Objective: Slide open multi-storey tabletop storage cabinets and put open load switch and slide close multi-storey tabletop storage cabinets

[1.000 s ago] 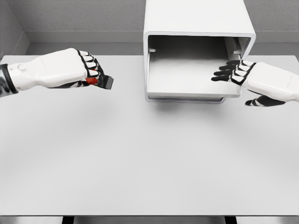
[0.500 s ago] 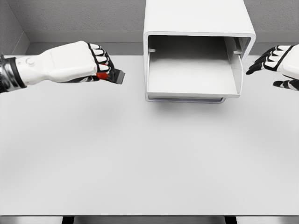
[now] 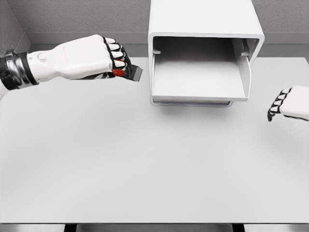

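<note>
Grey wall behind white table (image 3: 145, 159). Cabinet (image 3: 203, 19) at far edge, drawer (image 3: 200, 79) slid open, empty. Left hand (image 3: 108, 58) clenched on switch (image 3: 126, 73), now nearer drawer. Right hand (image 3: 289, 102) withdrawn to right edge, fingers curled, empty. Placing comes next.

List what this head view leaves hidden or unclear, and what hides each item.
- Switch: mostly covered by the left hand; only a red and dark end shows.
- Right hand: cut off by the picture's right edge.
- Cabinet: lower storeys hidden beneath the open drawer.
</note>
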